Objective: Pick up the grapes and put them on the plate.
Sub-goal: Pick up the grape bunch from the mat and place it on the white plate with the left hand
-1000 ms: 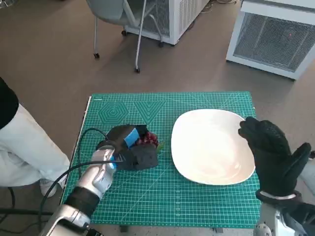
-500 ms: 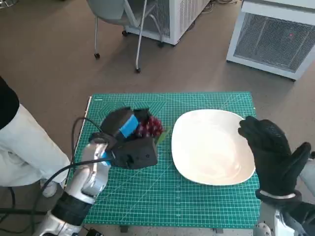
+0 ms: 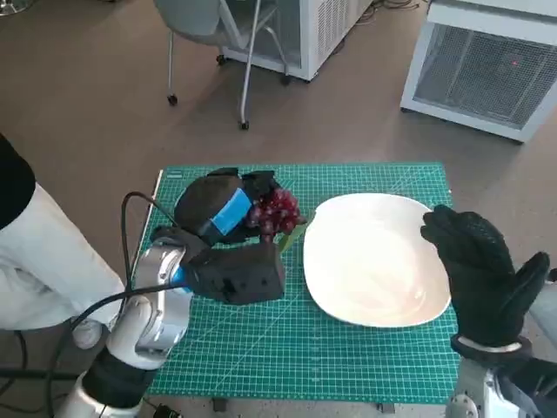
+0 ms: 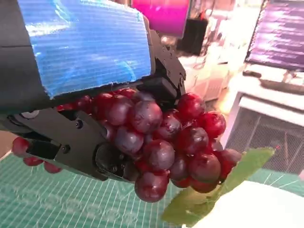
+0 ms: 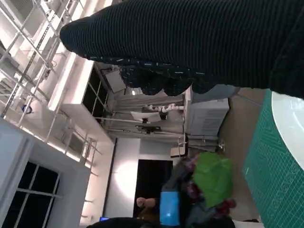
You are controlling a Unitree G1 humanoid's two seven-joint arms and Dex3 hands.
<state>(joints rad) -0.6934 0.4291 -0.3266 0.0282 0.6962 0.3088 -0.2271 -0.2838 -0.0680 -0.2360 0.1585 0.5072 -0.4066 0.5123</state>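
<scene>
The left hand [image 3: 228, 212] has lifted higher, still gripping the grapes [image 3: 276, 212] above the tabletop [image 3: 348, 366], now nearer the plate [image 3: 376, 261]. The right hand [image 3: 477, 270] stays at its rim, fingers spread, holding nothing.

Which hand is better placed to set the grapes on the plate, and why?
Left. The left hand already holds the grapes beside the plate; the right hand holds nothing.

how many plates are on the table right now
1. The white plate lies on the green mat, on the robot's right side, with nothing on it. The left hand holds the grapes just beside its left rim; the right hand hovers at its right edge.
</scene>
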